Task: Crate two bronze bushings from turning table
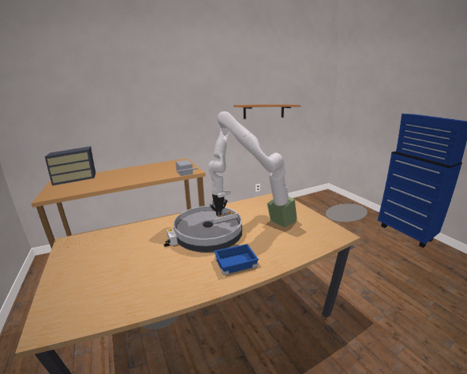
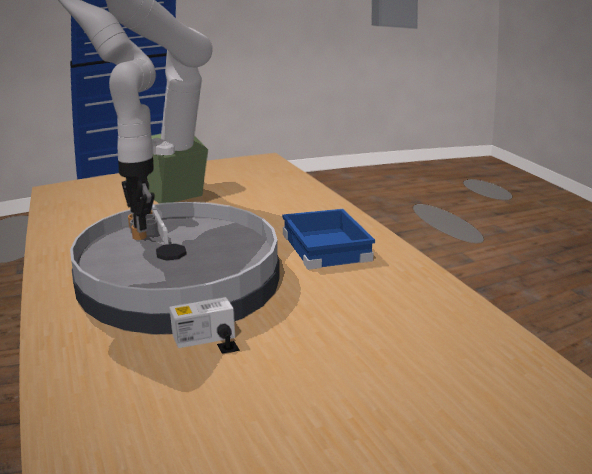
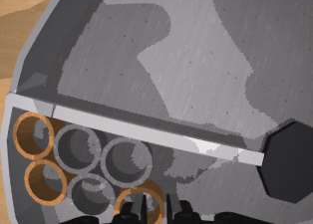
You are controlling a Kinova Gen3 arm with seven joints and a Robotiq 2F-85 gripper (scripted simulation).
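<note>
The grey turning table (image 2: 173, 255) holds a cluster of bushings against a white bar (image 3: 153, 135) near its rim. In the wrist view three are bronze (image 3: 35, 134) (image 3: 47, 181) (image 3: 141, 205) and three are grey (image 3: 77, 147) (image 3: 128, 161) (image 3: 92, 191). My gripper (image 3: 156, 208) points straight down over the nearest bronze bushing, its fingers set to a narrow gap astride that bushing's right wall, and holds nothing. In the exterior view the gripper (image 2: 142, 224) is low inside the table, by the bronze bushing (image 2: 139, 233). The blue crate (image 2: 328, 235) is empty, right of the table.
A black hub (image 2: 170, 252) sits at the turning table's centre. A white control box (image 2: 202, 321) with a knob stands at the table's front. The arm's green base (image 2: 176, 170) is behind the turning table. The crate also shows in the top view (image 1: 237, 257).
</note>
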